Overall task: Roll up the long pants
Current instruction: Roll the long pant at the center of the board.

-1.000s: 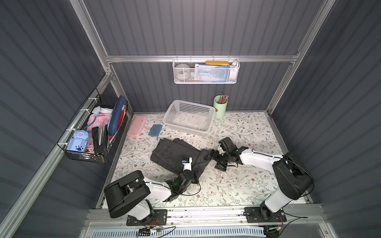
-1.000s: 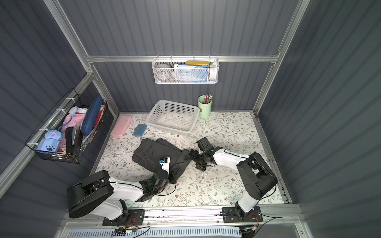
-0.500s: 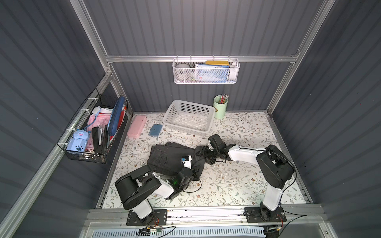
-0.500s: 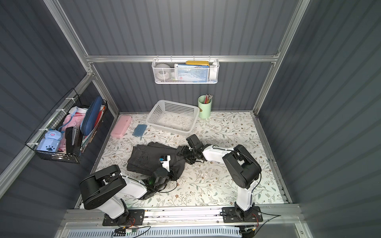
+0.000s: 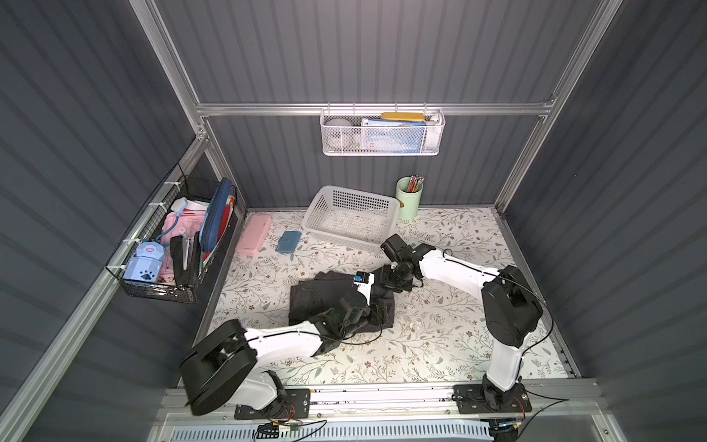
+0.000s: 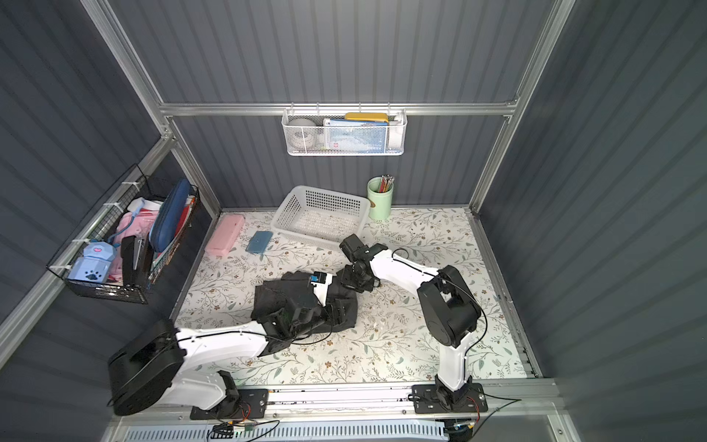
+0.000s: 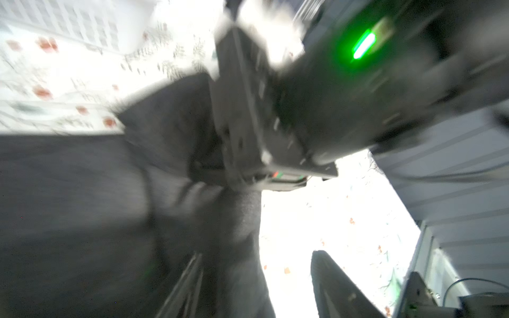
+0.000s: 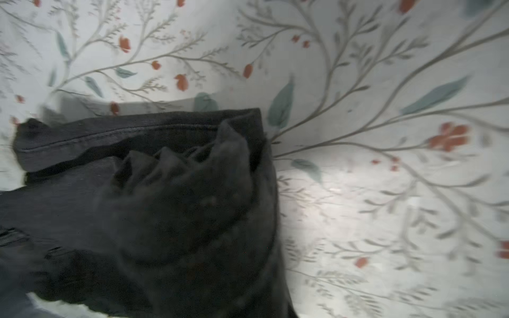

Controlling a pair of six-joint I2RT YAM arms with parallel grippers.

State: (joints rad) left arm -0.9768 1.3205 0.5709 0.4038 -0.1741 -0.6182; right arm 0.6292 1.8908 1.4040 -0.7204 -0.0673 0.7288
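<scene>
The flowered table [image 5: 440, 344] is filling the lower middle of both top views. The long pants [image 5: 313, 298] are lying on it as a dark, bunched heap just left of the frame's centre. I am reaching in with both arms, the left stretching up from the lower left of the frame and the right stretching in from the lower right. A white basket [image 5: 315, 208] is sitting above the heap in the frame, near it but apart. A pink case [image 5: 253, 235] is lying at the basket's left, a green cup [image 5: 409, 199] of pencils is standing at its upper right, and a small blue pouch [image 5: 289, 242] is lying between case and basket. My left gripper [image 5: 377, 310] is sitting over the right-hand end of the heap. In the blurred left wrist view its fingers [image 7: 330, 280] are standing wide apart at the bottom of the frame, with a fold of dark cloth and a strip of bright table showing between them. My right gripper [image 5: 388, 281] is sitting at the heap's upper right corner, against the cloth. Its fingers are not showing in any view, so I cannot tell whether it is wide or narrow, but it is most likely holding cloth. In the right wrist view the pants [image 8: 165, 220] are filling the lower left of the frame, a stitched hem is running across them, and a puckered bunch is standing up in the middle.
</scene>
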